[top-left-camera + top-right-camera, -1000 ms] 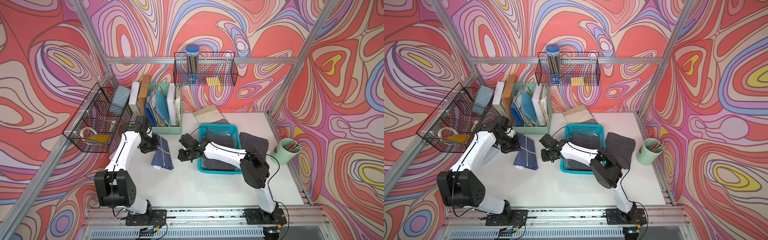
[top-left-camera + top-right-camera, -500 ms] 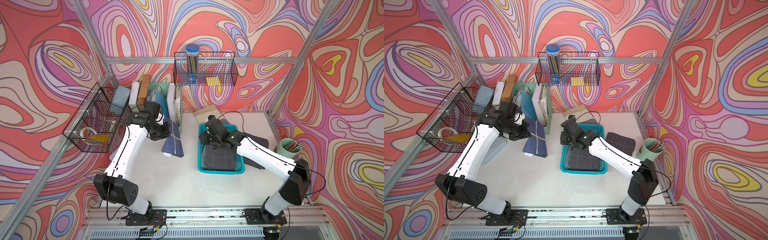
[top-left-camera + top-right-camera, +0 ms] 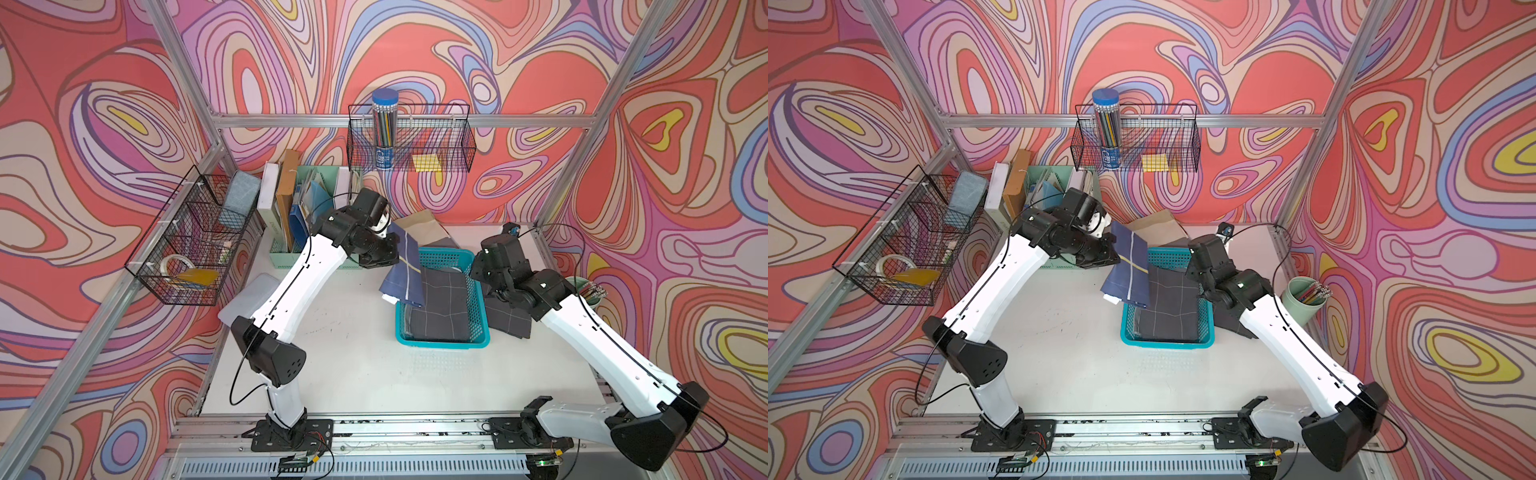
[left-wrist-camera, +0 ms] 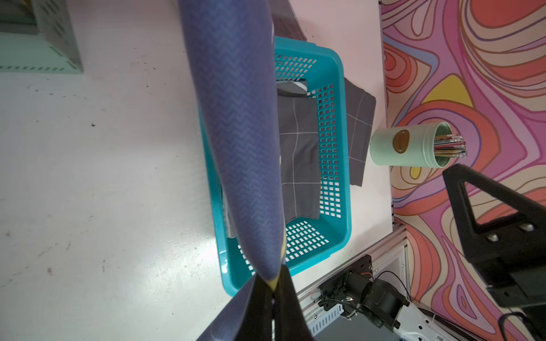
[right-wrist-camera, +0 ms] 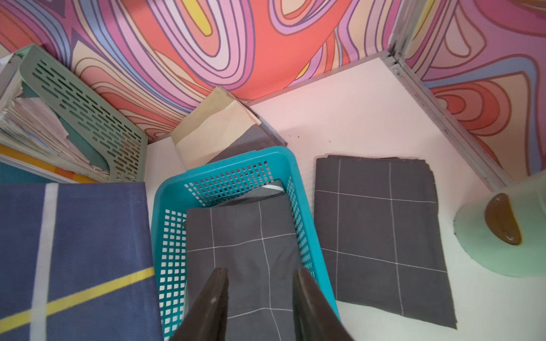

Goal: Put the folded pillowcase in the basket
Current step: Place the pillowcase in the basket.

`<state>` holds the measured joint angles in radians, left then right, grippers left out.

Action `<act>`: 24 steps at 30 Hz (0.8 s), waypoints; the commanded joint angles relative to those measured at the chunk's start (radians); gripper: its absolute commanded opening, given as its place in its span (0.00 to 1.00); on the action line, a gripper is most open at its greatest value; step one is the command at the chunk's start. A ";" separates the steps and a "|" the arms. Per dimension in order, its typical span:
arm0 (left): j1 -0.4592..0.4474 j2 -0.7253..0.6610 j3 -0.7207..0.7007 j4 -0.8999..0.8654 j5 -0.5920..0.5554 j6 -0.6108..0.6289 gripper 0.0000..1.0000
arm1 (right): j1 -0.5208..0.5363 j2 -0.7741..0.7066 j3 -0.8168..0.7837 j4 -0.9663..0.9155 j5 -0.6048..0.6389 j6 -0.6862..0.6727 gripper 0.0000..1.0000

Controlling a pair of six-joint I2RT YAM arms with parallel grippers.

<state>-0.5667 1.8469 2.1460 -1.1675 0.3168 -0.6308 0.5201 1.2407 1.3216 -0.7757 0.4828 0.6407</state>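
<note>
Pillowcase (image 3: 405, 270), navy, folded: a second ago flat on surface (image 3: 353, 353) at nine o'clock of basket (image 3: 478, 307); now lifted, hanging over its ten o'clock corner. Left end effector (image 4: 273, 290) clamped tight on it. Right end effector (image 5: 260, 277) withdrawn to two o'clock, half-open, empty. Lowering and release remain.

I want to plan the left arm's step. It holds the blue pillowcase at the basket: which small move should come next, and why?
Probably shift the left gripper toward the middle of the basket before lowering. Its fingers are shut on the blue pillowcase, which hangs across the rim on the left arm's side, partly outside. The right gripper, open and empty, hovers over the grey checked pillowcase inside.
</note>
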 commanded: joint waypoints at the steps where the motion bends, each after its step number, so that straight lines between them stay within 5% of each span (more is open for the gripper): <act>1: -0.038 0.072 0.079 0.056 0.018 -0.063 0.00 | -0.014 -0.034 -0.008 -0.037 0.044 -0.006 0.38; 9: -0.109 0.215 0.111 0.229 0.084 -0.208 0.00 | -0.024 -0.057 -0.008 -0.041 0.044 -0.019 0.38; 14: -0.113 0.163 -0.183 0.413 0.056 -0.280 0.00 | -0.026 -0.074 -0.023 -0.039 0.038 -0.035 0.38; 16: -0.103 0.168 -0.298 0.509 0.142 -0.303 0.00 | -0.027 -0.083 -0.031 -0.039 0.039 -0.041 0.38; 20: -0.098 0.292 -0.335 0.464 0.214 -0.226 0.00 | -0.030 -0.093 -0.034 -0.039 0.025 -0.044 0.38; 24: -0.094 0.303 -0.344 0.394 0.123 -0.133 0.03 | -0.028 -0.106 -0.037 -0.032 0.011 -0.047 0.38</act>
<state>-0.6624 2.1582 1.8027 -0.7498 0.4606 -0.8478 0.4965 1.1553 1.2957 -0.8047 0.5030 0.6071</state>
